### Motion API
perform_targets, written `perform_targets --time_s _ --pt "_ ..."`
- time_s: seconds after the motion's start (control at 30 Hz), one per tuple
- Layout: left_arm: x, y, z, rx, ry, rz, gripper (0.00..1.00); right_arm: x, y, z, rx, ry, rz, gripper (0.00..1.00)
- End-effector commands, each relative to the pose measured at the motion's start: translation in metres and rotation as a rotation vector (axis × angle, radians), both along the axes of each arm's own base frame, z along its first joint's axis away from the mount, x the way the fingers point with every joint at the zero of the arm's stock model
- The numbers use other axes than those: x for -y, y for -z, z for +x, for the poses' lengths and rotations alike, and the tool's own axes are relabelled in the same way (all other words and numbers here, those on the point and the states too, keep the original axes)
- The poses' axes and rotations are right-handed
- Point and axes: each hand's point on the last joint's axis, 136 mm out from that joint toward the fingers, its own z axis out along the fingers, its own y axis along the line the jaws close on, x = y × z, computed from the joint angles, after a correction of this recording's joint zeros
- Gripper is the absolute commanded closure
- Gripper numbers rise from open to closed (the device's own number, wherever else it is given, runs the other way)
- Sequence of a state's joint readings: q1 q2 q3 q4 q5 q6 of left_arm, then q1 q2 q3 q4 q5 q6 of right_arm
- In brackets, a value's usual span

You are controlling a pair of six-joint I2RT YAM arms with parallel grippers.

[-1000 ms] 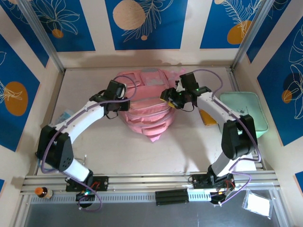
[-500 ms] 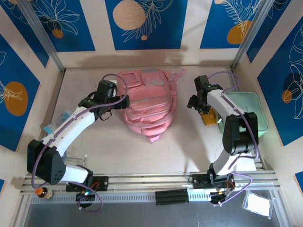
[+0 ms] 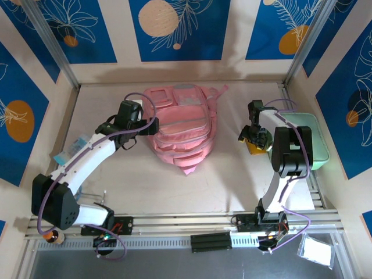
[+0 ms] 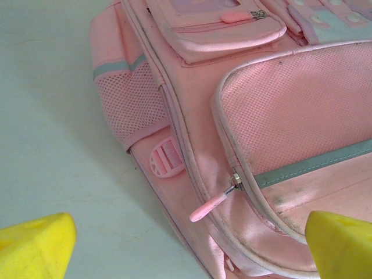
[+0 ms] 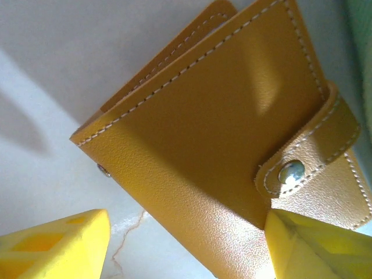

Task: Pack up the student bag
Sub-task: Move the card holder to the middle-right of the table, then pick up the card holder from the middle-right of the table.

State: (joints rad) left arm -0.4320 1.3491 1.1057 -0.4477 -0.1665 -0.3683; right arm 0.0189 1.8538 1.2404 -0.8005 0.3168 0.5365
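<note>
Mustard leather wallet [image 5: 215,145], snap tab fastened, flat on the table [image 3: 174,192] just beside the mint-green case [image 3: 318,136]. Blue-and-clear packet [image 3: 72,148] at the table's left edge. Orange-capped bottle [image 3: 52,236] and clear pouch [image 3: 317,251] by the front rail.

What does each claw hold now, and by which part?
Nothing is held. The left claw is open beside the student bag; the right claw is open over the yellow wallet, not closed on it.

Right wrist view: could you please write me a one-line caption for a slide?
Open right gripper poised over a mustard-yellow snap-strap wallet lying on the pale table.
</note>
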Motion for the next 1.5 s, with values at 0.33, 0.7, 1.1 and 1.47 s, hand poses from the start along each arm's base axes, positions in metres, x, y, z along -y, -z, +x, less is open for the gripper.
perform_targets --time_s 0.33,0.7,1.1,1.47 --pt "-0.001 -0.004 0.006 0.008 -0.004 -0.001 0.0 -0.071 -0.004 -0.004 -0.046 -0.085 0.051 0.31" --pt "-0.003 -0.002 0.006 0.006 -0.003 0.01 0.0 -0.09 -0.01 0.003 -0.078 -0.623 -0.163 0.41" --pt "-0.003 -0.001 0.006 -0.001 -0.001 0.015 0.0 -0.083 0.012 0.004 -0.147 -0.665 -0.22 0.46" --pt "-0.003 0.0 0.005 -0.006 -0.003 0.015 0.0 -0.077 0.022 0.004 -0.17 -0.612 -0.218 0.8"
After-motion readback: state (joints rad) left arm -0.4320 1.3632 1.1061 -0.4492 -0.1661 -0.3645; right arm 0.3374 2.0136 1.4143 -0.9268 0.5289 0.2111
